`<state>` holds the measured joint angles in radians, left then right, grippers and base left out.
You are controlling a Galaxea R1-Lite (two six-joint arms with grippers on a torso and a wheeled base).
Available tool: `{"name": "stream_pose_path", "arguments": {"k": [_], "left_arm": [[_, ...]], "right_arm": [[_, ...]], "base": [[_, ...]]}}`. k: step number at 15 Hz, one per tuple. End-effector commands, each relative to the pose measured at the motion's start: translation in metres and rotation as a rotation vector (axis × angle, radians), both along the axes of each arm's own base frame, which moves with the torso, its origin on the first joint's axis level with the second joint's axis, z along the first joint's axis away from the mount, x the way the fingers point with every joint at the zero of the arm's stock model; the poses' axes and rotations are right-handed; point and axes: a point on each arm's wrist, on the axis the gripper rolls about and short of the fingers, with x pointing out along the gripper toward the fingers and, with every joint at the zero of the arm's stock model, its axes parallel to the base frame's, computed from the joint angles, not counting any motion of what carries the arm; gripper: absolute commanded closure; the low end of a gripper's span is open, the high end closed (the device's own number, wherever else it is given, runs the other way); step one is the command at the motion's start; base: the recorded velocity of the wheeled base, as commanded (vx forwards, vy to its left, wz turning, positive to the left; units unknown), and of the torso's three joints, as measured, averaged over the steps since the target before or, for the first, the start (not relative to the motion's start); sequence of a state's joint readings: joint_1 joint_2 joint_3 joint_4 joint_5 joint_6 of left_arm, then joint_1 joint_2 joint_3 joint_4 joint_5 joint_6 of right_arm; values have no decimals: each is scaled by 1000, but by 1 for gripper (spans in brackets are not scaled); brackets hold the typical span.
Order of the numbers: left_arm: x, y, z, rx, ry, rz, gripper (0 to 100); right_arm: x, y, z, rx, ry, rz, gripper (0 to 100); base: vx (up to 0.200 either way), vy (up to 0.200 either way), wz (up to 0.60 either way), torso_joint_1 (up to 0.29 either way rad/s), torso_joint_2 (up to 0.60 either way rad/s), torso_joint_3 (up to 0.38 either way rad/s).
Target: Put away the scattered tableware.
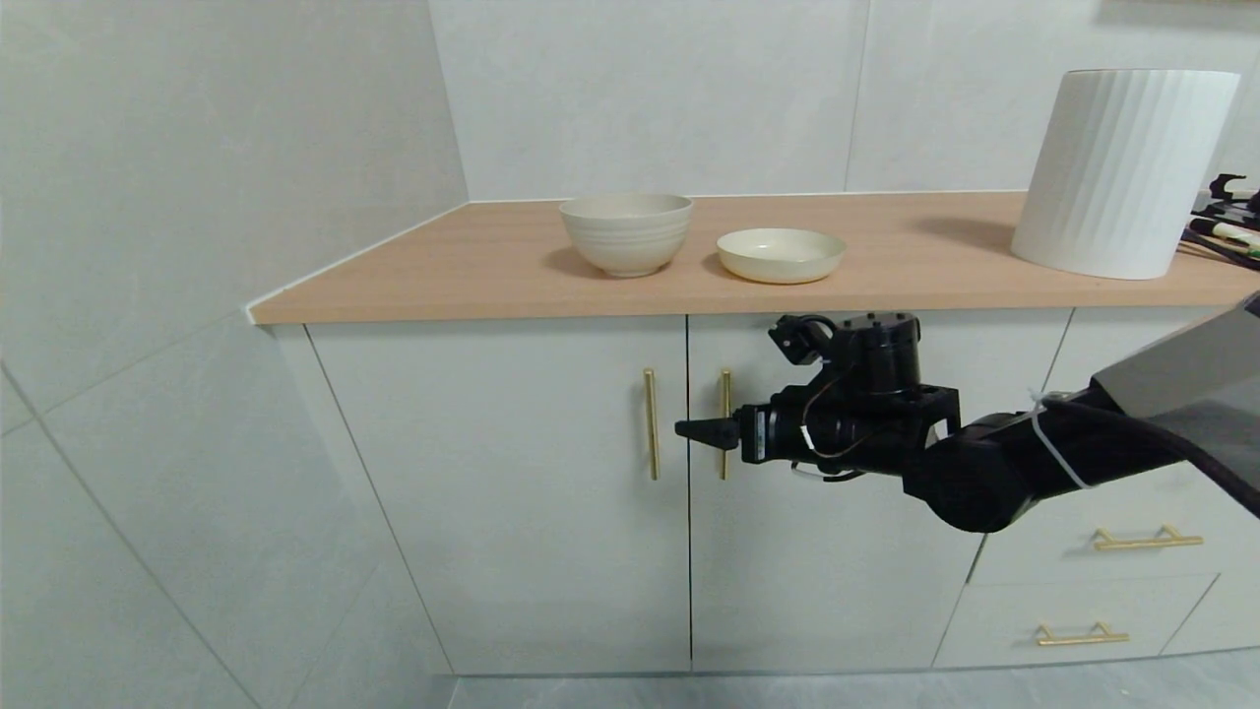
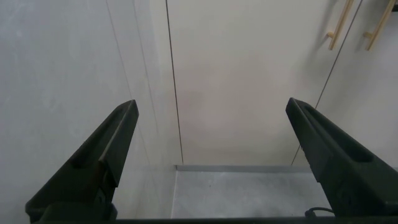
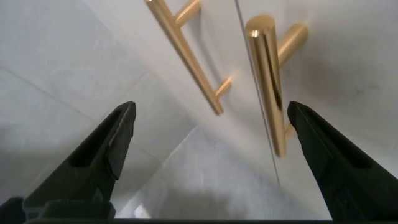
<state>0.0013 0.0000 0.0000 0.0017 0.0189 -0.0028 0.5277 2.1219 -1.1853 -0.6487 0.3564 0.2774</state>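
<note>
A cream ribbed bowl (image 1: 626,232) and a shallow cream plate (image 1: 781,254) stand side by side on the wooden countertop (image 1: 443,271). Below them, my right gripper (image 1: 701,431) is at the two gold door handles (image 1: 725,423) of the white cabinet. In the right wrist view this gripper (image 3: 210,112) is open, with the nearer gold handle (image 3: 266,81) close ahead between its fingers and untouched. My left gripper (image 2: 211,118) is open and holds nothing, well back from the cabinet's left door (image 2: 249,93).
A tall white ribbed container (image 1: 1122,169) stands at the counter's right, with dark utensils (image 1: 1226,222) behind it. Drawers with gold pulls (image 1: 1147,540) lie right of the doors. A tiled wall (image 1: 197,197) closes the left side.
</note>
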Motion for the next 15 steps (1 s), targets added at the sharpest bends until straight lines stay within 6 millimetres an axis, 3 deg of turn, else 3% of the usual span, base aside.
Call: {"name": "stream_pose_path", "arguments": {"k": [1, 15], "left_arm": [[0, 0, 0, 0, 0, 0, 0], [0, 0, 0, 0, 0, 0, 0]], "right_arm": [[5, 3, -13, -5, 7, -7, 0], [-1, 16, -15, 83, 16, 3, 0]], "base": [[0, 0, 0, 0, 0, 0], [0, 0, 0, 0, 0, 0]]}}
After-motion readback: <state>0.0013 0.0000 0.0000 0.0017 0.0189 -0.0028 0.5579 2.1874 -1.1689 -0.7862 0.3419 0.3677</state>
